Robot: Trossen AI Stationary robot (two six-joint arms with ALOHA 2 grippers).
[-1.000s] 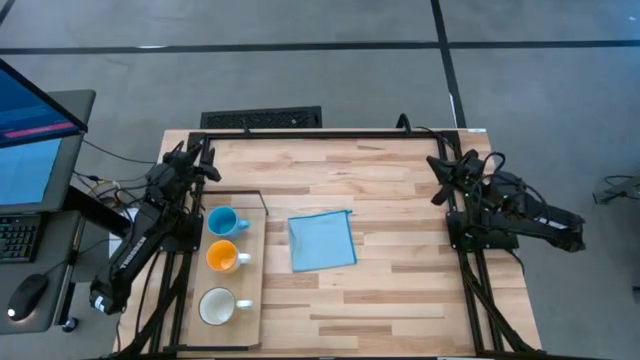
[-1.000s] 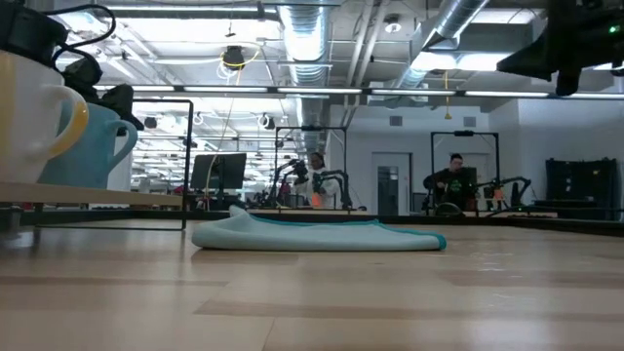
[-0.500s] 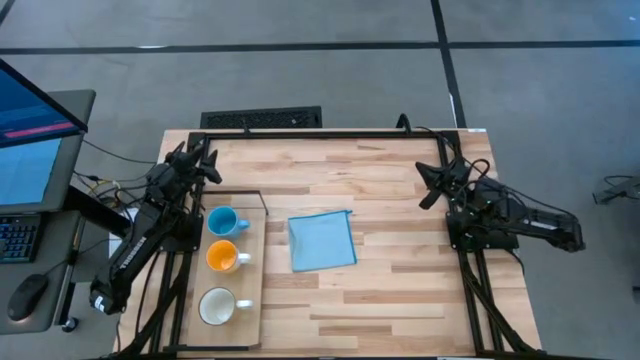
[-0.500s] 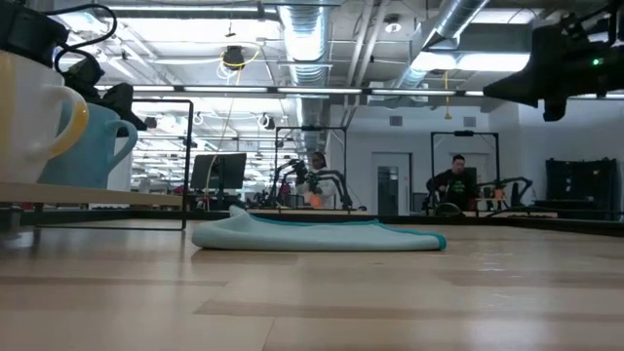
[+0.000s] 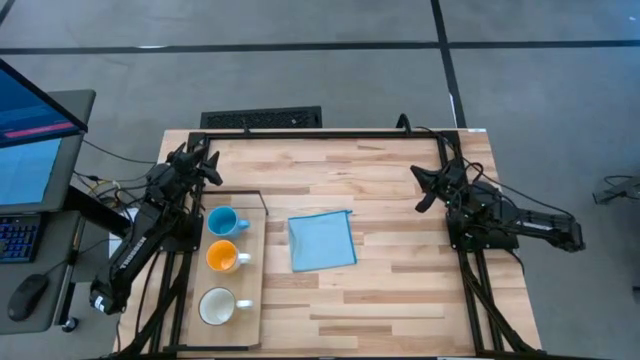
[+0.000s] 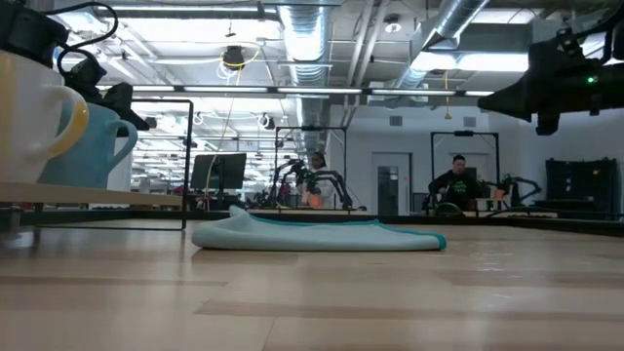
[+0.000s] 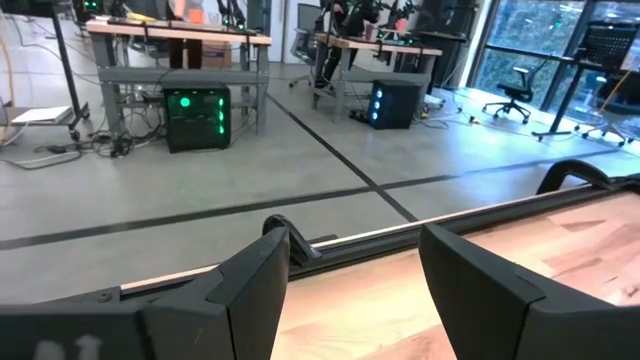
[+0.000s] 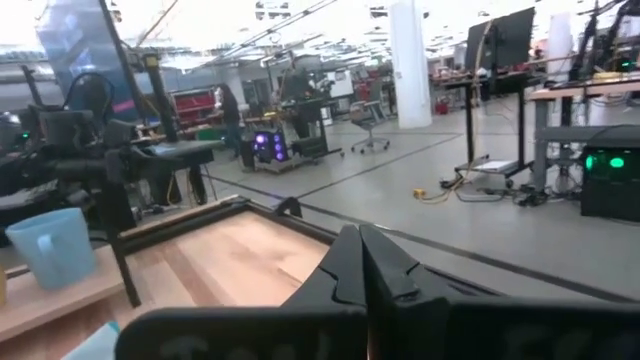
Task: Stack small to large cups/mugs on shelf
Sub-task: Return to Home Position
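Cream mug (image 6: pixel 24 107) at the far left edge, light blue mug (image 6: pixel 93 141) just behind it, both upright on the shelf board (image 6: pixel 97 195). Blue cloth (image 6: pixel 317 235) lies flat mid-table (image 6: pixel 312 302). Right arm (image 6: pixel 570 78) hangs top right, well above the tabletop; a person (image 6: pixel 455 180) sits in the room behind.

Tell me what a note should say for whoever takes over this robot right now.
Left end effector: open, empty, above the table's far left corner, beyond the shelf.
Right end effector: shut, empty, raised over the table's right side.
Blue mug, orange mug, white mug: in one row on the shelf, blue nearest the wire frame.
Blue cloth: flat mid-table.
Done: all three mugs shelved. Left: probably only parking the arms.
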